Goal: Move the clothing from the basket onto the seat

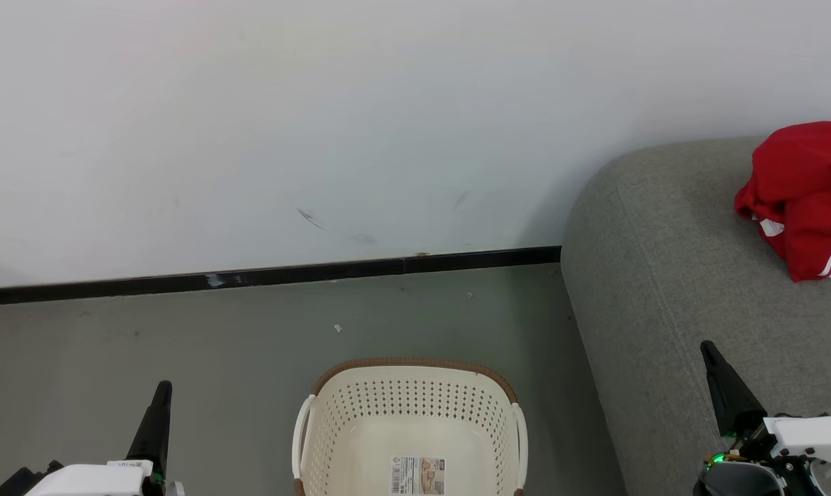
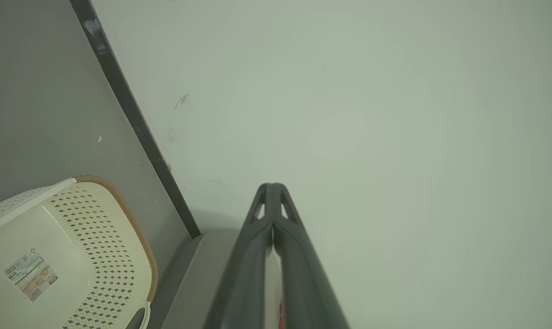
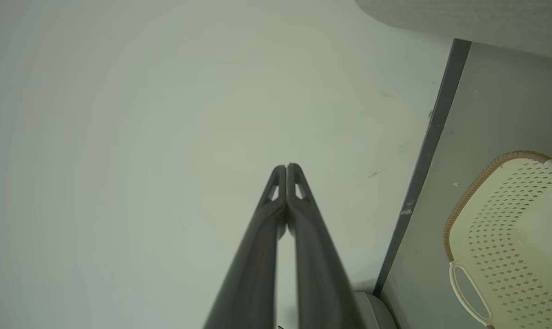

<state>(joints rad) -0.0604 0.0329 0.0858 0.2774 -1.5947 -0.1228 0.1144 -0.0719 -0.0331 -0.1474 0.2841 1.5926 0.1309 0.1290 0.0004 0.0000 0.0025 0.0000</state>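
Observation:
The clothing [image 1: 804,196], bright red with white stripes, lies crumpled on the grey seat [image 1: 663,275] at the right edge of the head view. The cream basket [image 1: 409,427] with a brown rim stands on the floor at bottom centre, holding nothing but a label on its bottom. My left gripper [image 1: 162,391] points up at the lower left, shut and holding nothing. My right gripper [image 1: 708,348] points up at the lower right over the seat's front, shut and holding nothing. The wrist views show each gripper [image 2: 272,186] [image 3: 286,167] with tips together against the wall, and the basket [image 2: 70,256] [image 3: 509,246] off to one side.
A pale wall [image 1: 319,124] with a black baseboard [image 1: 264,277] runs behind the basket. Grey floor [image 1: 181,337] lies between the wall and the basket, with small white specks on it. The seat's rounded arm [image 1: 594,227] stands just right of the basket.

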